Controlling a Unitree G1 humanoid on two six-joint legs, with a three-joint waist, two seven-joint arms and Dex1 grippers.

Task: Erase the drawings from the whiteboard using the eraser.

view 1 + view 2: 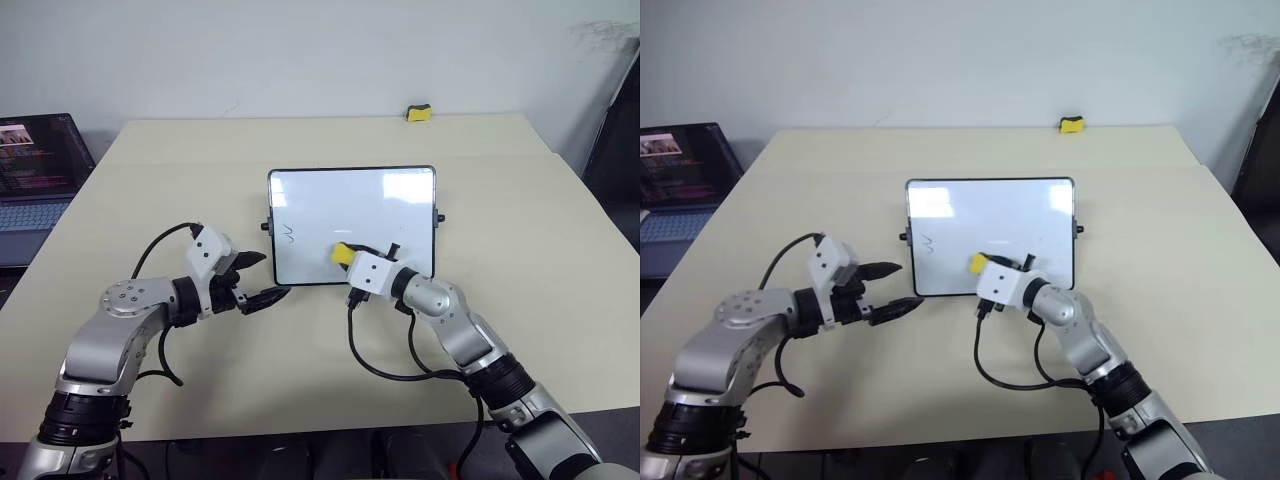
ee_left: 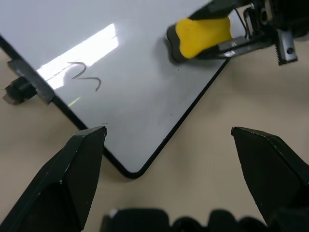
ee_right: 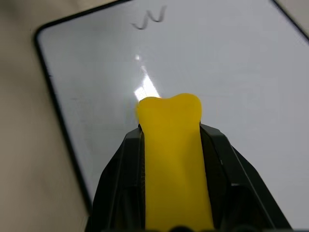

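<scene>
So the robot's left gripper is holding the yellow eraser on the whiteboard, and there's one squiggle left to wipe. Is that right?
Not quite: the right gripper holds the eraser on the whiteboard, as the right wrist view shows, its fingers clamped on the yellow block. The left gripper is open at the board's near corner, holding nothing. One squiggle does remain.

Table (image 1: 560, 250): bare tan surface open right of the whiteboard (image 1: 400, 195) and along the far edge except a small yellow-and-black block (image 1: 419, 113) there; open left gripper (image 1: 262, 279) just off the board's near-left corner; laptop (image 1: 35, 170) beyond the left edge.
</scene>
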